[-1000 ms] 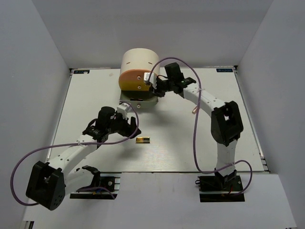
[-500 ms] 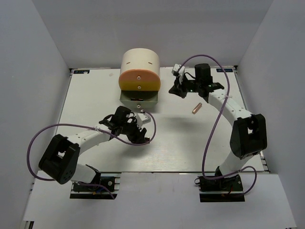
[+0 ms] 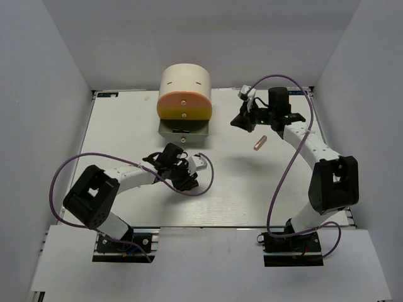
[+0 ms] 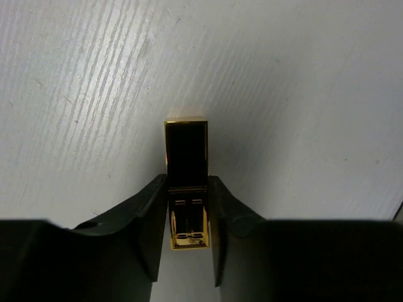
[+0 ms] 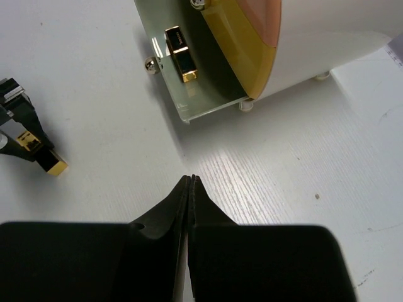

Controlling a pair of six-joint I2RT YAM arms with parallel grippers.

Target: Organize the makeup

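Note:
A small gold-and-dark lipstick (image 4: 186,157) lies on the white table, and my left gripper (image 4: 187,189) is shut on it, one finger pressed to each side. From the right wrist view the same lipstick (image 5: 49,163) pokes out of the left gripper (image 5: 25,145). Another gold lipstick (image 5: 179,53) lies in the open bottom drawer (image 5: 214,94) of the cream box (image 3: 184,85). A slim pinkish stick (image 3: 259,143) lies on the table at the right. My right gripper (image 3: 238,121) hangs shut and empty just right of the box, its tips (image 5: 190,179) over bare table.
The cream box with orange-yellow drawer fronts (image 3: 184,108) stands at the back centre, its lowest drawer (image 3: 169,132) pulled out toward the arms. Purple cables loop from both arms. Grey walls close in the table on three sides.
My left arm swung right over the lipstick and its jaws closed on it. My right gripper drew back from the box front to the right and shut.

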